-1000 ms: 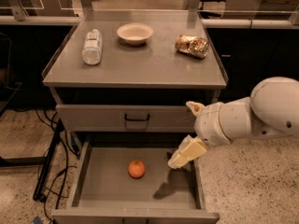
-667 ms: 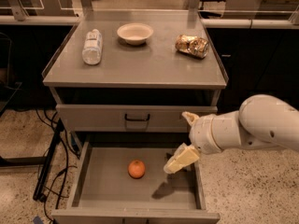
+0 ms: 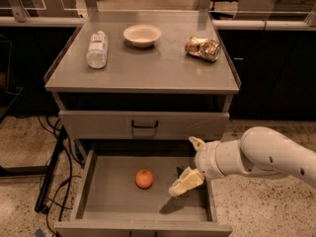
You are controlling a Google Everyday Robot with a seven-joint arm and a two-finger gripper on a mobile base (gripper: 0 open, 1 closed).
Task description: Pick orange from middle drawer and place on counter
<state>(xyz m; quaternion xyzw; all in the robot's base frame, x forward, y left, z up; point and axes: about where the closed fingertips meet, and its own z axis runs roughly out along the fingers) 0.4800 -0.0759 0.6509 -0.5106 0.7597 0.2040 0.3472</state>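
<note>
The task is at its early part. The middle drawer is pulled out and open, so the way to the fruit is free. The orange lies on the flat floor of this drawer, about in the middle, touching no wall. It is not yet grasped and not yet lifted.

The gripper hangs over the right part of the open drawer, to the right of the orange and near it, but not touching it. Its two fingers stand apart, one pointing up and one pointing down toward the drawer floor, and there is nothing between them.

In my judgement almost all of the work is left: to bring the gripper around the orange, to close on it, to lift it out, and to put it on the counter.

Now the count. There is one orange. On the counter stand three things: one bottle lying on its side at the left, one bowl in the middle at the back, and one shiny snack bag at the right. Above the open drawer there is one closed drawer front with one black handle. One arm and one gripper are visible.
</note>
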